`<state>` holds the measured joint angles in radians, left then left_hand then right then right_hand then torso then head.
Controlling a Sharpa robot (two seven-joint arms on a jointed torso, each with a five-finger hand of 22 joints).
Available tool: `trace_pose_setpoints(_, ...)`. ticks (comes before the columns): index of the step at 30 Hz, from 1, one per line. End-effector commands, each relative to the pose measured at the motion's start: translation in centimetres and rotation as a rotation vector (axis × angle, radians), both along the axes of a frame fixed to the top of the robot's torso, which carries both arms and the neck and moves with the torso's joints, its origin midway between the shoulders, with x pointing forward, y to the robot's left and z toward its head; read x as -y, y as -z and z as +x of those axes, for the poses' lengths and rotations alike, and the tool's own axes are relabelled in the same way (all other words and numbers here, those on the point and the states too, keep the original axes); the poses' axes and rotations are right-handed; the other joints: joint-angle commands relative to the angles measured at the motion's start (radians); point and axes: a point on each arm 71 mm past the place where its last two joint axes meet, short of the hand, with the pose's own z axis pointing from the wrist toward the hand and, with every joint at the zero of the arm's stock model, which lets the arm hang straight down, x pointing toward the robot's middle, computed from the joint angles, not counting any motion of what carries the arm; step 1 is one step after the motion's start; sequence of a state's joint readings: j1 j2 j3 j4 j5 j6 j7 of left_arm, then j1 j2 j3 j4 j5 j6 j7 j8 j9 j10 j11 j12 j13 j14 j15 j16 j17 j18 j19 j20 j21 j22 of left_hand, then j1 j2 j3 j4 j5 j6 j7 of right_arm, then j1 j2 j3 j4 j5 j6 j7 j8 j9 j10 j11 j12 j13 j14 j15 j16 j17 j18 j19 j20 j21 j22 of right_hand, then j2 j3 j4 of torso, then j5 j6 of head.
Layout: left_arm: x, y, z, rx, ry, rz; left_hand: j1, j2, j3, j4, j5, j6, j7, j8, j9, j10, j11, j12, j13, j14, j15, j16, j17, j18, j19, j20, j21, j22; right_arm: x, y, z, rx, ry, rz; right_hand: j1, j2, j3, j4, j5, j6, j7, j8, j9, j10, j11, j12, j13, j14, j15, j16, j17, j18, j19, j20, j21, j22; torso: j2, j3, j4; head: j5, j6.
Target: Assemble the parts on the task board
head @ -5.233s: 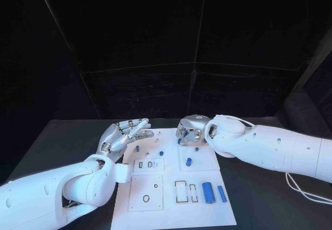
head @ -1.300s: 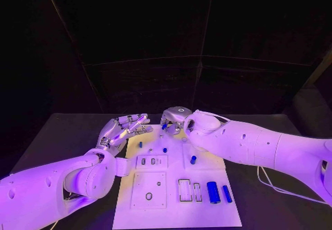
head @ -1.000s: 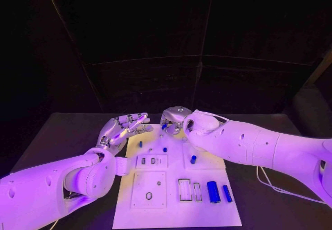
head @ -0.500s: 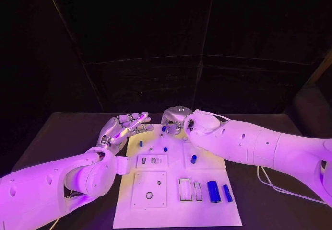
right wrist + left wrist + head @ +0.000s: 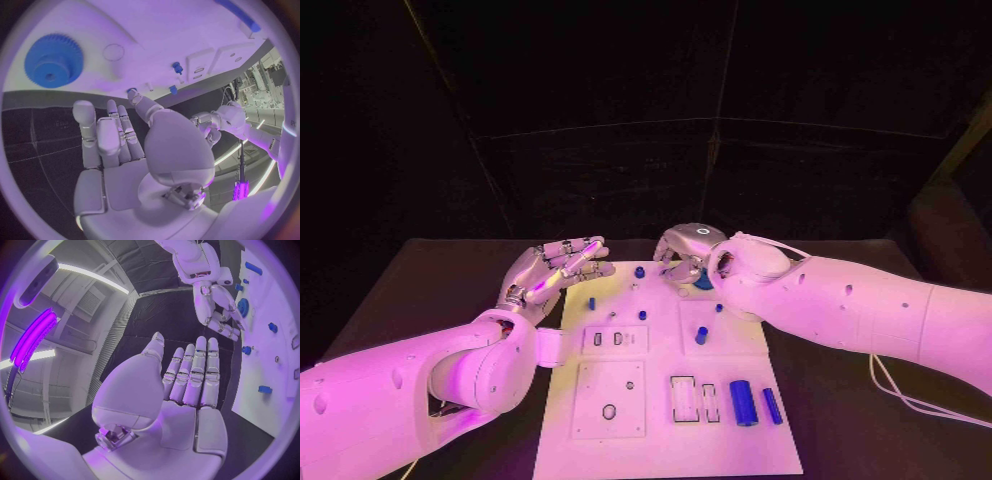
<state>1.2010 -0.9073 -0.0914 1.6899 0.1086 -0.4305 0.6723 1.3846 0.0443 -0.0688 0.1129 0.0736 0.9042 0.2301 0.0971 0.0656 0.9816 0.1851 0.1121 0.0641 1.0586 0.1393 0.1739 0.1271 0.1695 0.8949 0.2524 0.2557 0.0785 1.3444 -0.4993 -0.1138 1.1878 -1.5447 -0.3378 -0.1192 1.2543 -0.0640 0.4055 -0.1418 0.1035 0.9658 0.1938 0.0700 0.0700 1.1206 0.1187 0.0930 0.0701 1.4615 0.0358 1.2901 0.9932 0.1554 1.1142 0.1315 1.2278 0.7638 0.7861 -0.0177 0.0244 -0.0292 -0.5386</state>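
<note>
The white task board (image 5: 661, 425) lies mid-table. My right hand (image 5: 687, 257) hovers over its far end with fingers curled and nothing in them, right beside a blue gear (image 5: 53, 60) that lies flat on the board (image 5: 150, 30). The gear (image 5: 705, 284) is partly hidden behind that hand. A small blue part (image 5: 639, 271) stands just left of it. My left hand (image 5: 560, 268) is held palm sideways at the board's far left corner, fingers straight and empty (image 5: 187, 385). More blue parts: pegs (image 5: 590, 302), (image 5: 643, 314), a short cylinder (image 5: 701, 335), two longer cylinders (image 5: 738, 402).
Rectangular slots and round holes (image 5: 609, 411) mark the board's near half. Black table (image 5: 430, 290) lies on both sides of the board. A cable (image 5: 913, 400) trails from my right arm at the right.
My right hand has shifted to the right, away from the small blue part at the board's far end, which now stands free. The left hand has stayed put.
</note>
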Motion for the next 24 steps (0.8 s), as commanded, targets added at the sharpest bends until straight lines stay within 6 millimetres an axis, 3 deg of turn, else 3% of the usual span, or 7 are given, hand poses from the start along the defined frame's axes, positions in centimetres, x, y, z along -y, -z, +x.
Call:
trace_pose_setpoints(1, -0.1, -0.2, 0.1, 0.013, 0.009, -0.006, 0.0, 0.01, 0.0, -0.008, -0.002, 0.015, 0.001, -0.005, 0.0, 0.015, -0.003, -0.007, 0.0, 0.015, -0.003, -0.003, 0.003, 0.016, 0.015, -0.003, -0.003, -0.001, 1.8, -1.1, -0.2, 0.003, 0.05, 0.131, -0.007, -0.018, -0.015, 0.011, 0.016, 0.011, -0.007, 0.004, 0.001, 0.058, -0.011, 0.021, 0.008, 0.023, -0.011, 0.02, 0.032, -0.013, 0.025, -0.002, 0.018, 0.03, -0.006, 0.0004, -0.006, 0.001, 0.003)
trace_pose_setpoints(7, -0.4, -0.1, 0.2, 0.013, 0.003, -0.004, -0.002, 0.015, -0.003, -0.014, -0.002, 0.025, -0.003, -0.007, 0.0, 0.026, -0.008, -0.012, 0.0, 0.034, -0.009, -0.005, 0.007, 0.016, 0.033, -0.009, 0.0, -0.001, 5.8, -1.3, -0.3, -0.091, 0.138, 0.18, -0.053, -0.063, -0.095, 0.064, 0.051, -0.014, -0.045, -0.003, -0.003, 0.253, -0.06, 0.125, 0.079, 0.044, -0.052, 0.085, 0.143, -0.027, 0.083, -0.033, 0.06, 0.112, -0.01, 0.0048, -0.0101, 0.003, 0.007)
trace_pose_setpoints(10, -0.5, -0.1, 0.3, 0.013, 0.002, -0.003, -0.002, 0.015, -0.004, -0.015, -0.002, 0.025, -0.003, -0.008, 0.001, 0.027, -0.008, -0.013, 0.0, 0.035, -0.009, -0.005, 0.007, 0.016, 0.034, -0.009, 0.0, -0.001, 7.0, -1.1, -0.2, -0.133, 0.171, 0.174, -0.04, -0.065, -0.151, 0.095, 0.056, -0.027, -0.055, 0.003, 0.0, 0.28, -0.073, 0.195, 0.16, 0.047, -0.065, 0.106, 0.175, -0.033, 0.104, -0.05, 0.073, 0.139, -0.011, 0.0053, -0.0109, 0.003, 0.008)
trace_pose_setpoints(13, -0.4, -0.1, 0.3, 0.013, 0.004, -0.004, -0.002, 0.015, -0.004, -0.015, -0.002, 0.026, -0.003, -0.008, 0.001, 0.027, -0.008, -0.013, 0.0, 0.036, -0.009, -0.005, 0.008, 0.016, 0.035, -0.01, 0.0, -0.001, 7.9, -0.9, -0.1, -0.169, 0.197, 0.154, -0.021, -0.064, -0.207, 0.124, 0.053, -0.039, -0.056, 0.006, 0.0, 0.279, -0.074, 0.3, 0.274, 0.053, -0.066, 0.133, 0.222, -0.041, 0.13, -0.052, 0.092, 0.18, -0.008, 0.0053, -0.0093, 0.001, 0.007)
trace_pose_setpoints(17, -0.3, 0.0, 0.4, 0.012, 0.005, -0.004, -0.002, 0.015, -0.004, -0.015, -0.002, 0.026, -0.003, -0.008, 0.001, 0.028, -0.008, -0.013, 0.0, 0.036, -0.009, -0.005, 0.008, 0.016, 0.035, -0.01, 0.0, -0.001, 8.4, -0.5, 0.0, -0.217, 0.217, 0.114, 0.032, -0.047, -0.303, 0.185, 0.059, -0.063, -0.05, 0.013, 0.001, 0.245, -0.063, 0.792, 0.808, 0.067, -0.055, 0.187, 0.329, -0.05, 0.159, -0.044, 0.119, 0.234, -0.009, 0.0054, -0.0088, 0.0, 0.006)
trace_pose_setpoints(19, -0.3, 0.0, 0.5, 0.012, 0.005, -0.004, -0.002, 0.015, -0.004, -0.015, -0.002, 0.026, -0.003, -0.008, 0.001, 0.028, -0.008, -0.013, 0.0, 0.036, -0.009, -0.005, 0.008, 0.016, 0.035, -0.01, 0.0, -0.001, 8.5, -0.2, 0.0, -0.245, 0.218, 0.087, 0.025, -0.041, -0.341, 0.224, 0.062, -0.083, -0.038, 0.01, -0.001, 0.284, -0.056, 1.009, 1.029, 0.077, -0.048, 0.215, 0.395, -0.056, 0.173, -0.036, 0.133, 0.265, -0.008, 0.0046, -0.009, 0.0, 0.005)
trace_pose_setpoints(24, -0.3, 0.0, 0.5, 0.011, 0.003, -0.002, -0.001, 0.016, -0.004, -0.016, -0.002, 0.025, 0.0, -0.009, 0.0, 0.027, -0.007, -0.015, 0.0, 0.037, -0.009, -0.006, 0.008, 0.016, 0.036, -0.01, 0.0, -0.002, 8.2, 0.2, 0.2, -0.274, 0.208, 0.026, 0.047, -0.035, -0.389, 0.284, 0.066, -0.104, -0.025, 0.02, 0.001, 0.338, -0.04, 1.245, 1.269, 0.087, -0.032, 0.243, 0.463, -0.062, 0.191, -0.02, 0.156, 0.309, -0.007, 0.0052, -0.0094, 0.0, 0.005)
